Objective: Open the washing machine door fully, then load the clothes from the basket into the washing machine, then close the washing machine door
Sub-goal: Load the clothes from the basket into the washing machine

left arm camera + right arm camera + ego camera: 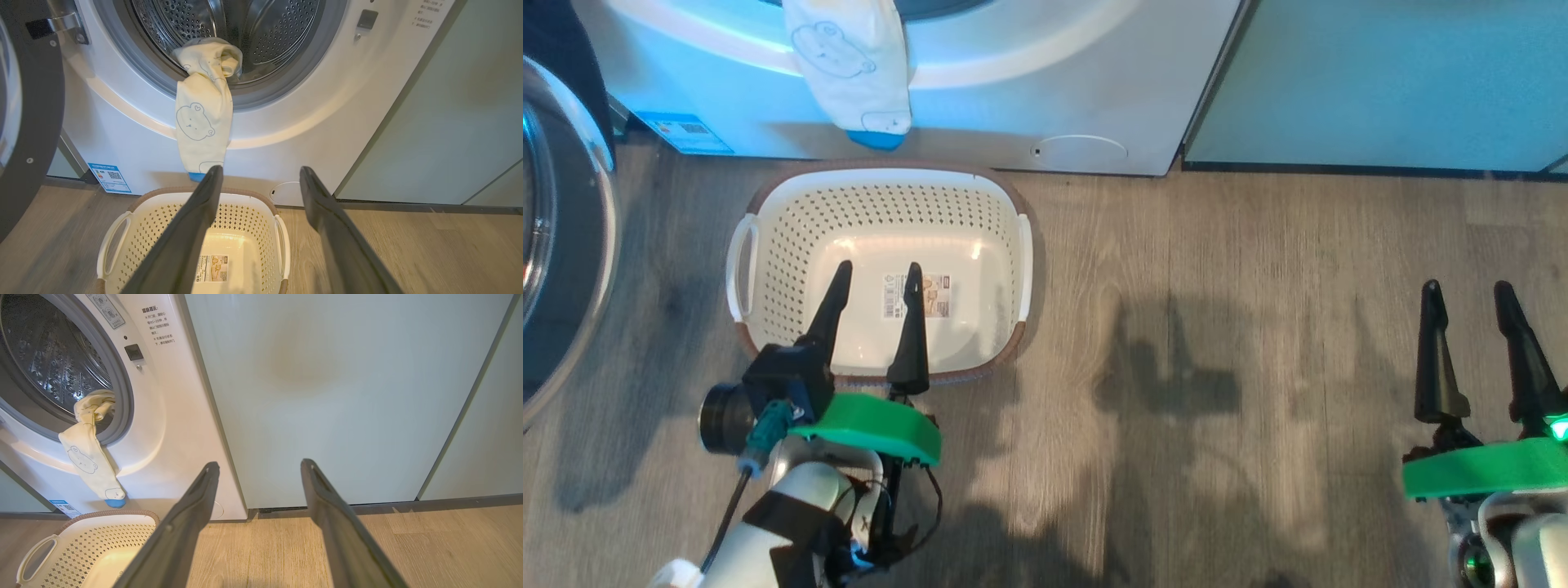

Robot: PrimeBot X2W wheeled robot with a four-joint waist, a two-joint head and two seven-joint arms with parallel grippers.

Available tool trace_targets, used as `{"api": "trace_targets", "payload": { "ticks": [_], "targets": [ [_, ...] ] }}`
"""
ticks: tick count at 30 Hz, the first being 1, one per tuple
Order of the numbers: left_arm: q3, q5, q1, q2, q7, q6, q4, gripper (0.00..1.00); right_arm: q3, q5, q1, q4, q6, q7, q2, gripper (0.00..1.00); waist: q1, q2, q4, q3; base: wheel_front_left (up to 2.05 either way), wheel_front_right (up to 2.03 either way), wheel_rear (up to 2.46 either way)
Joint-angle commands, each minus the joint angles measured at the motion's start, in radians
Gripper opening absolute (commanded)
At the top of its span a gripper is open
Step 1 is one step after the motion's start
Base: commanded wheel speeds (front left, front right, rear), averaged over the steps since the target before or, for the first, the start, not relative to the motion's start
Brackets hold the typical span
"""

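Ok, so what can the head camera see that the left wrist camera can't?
The head view adds the right gripper, jaws open, over the wooden floor. The left wrist view adds the holed steel drum and the metal hinge. Both share the basket, the clothes hanging from the drum mouth, the blue label sticker and the left gripper, jaws open.

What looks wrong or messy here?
The clothes are only half loaded: one end sits in the washing machine drum mouth, and the rest dangles down its white front above the empty basket. Closing the door now would probably pinch the fabric.
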Motion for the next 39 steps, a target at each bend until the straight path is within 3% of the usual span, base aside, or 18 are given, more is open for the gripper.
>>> {"api": "trace_targets", "payload": {
  "ticks": [1, 9, 20, 39],
  "targets": [
    [0.045, -0.011, -0.036, 0.01, -0.012, 0.168, -0.016, 1.0, 0.024, -0.001, -0.011, -0.036, 0.004, -0.01, -0.016, 1.0, 0.0, -0.0001, -0.001, 0.013, 0.0, 0.0, 0.0],
    [0.052, -0.025, -0.099, -0.002, -0.012, 0.141, 0.042, 1.0, 0.037, 0.009, -0.035, -0.046, 0.004, -0.01, -0.017, 1.0, 0.0, -0.0001, -0.011, 0.071, 0.0, 0.0, 0.0],
    [0.099, -0.047, -0.291, 0.006, -0.016, 0.074, 0.243, 1.0, 0.07, 0.06, -0.117, -0.053, 0.004, -0.01, -0.002, 1.0, 0.0, -0.0001, -0.072, 0.215, 0.0, 0.0, 0.0],
    [0.151, -0.041, -0.713, 0.1, -0.005, -0.018, 0.621, 1.0, 0.104, 0.147, -0.192, -0.044, 0.004, -0.01, 0.006, 1.0, 0.0, -0.0001, -0.192, 0.383, 0.0, 0.0, 0.0]
  ]
}}
